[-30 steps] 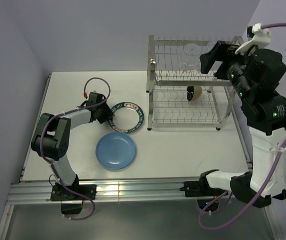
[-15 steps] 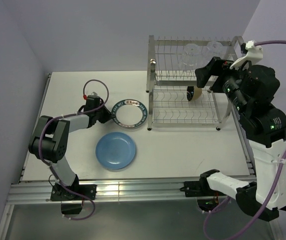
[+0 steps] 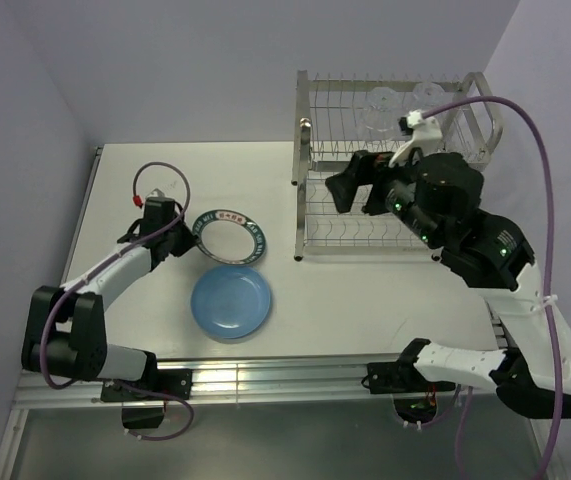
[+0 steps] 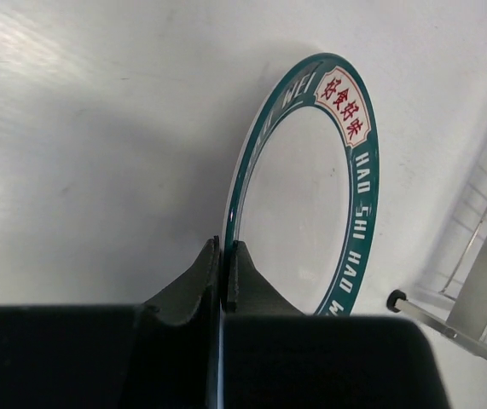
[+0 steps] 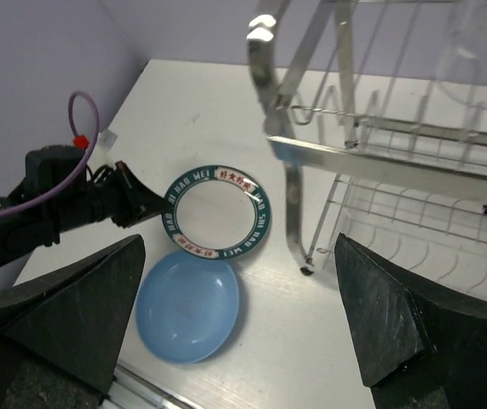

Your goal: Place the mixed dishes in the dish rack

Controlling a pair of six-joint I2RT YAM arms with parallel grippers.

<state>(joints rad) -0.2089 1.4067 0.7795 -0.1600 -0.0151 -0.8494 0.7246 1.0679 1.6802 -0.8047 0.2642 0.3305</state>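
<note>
Table (image 3: 365, 290): it carries every item below. The arm bases sit at its near edge.

Dish rack (image 3: 317, 232): it stands at the far right of the table, two tiers, upright. Its left posts are the part nearest the plates.

Light-blue plate (image 3: 231, 302): it lies flat on the table, near of the lettered plate and well left of the rack. No gripper is on it.

White plate with teal lettered rim (image 3: 231, 237): it is just left of the rack's lower tier and not yet in it. Its near rim meets or overlaps the blue plate's far rim, and contact cannot be confirmed. Its gripped edge is raised off the table.

Two clear glasses (image 3: 380, 105): both stand on the rack's upper tier.

Right gripper (image 3: 353, 190): it hangs in front of the rack's left half. The wrist view shows its fingers spread wide with nothing between them.

Left gripper (image 4: 223, 251): it is clamped on the lettered plate's left rim, the edge farthest from the rack.

Governing relation: the plate extends from the left gripper toward the rack, so the plate's body lies between fingers and target. The left arm is the nearer arm and already has the grasp.

Judgement: loading calls for travel to the right and standing the plate on edge to enter a slot.
</note>
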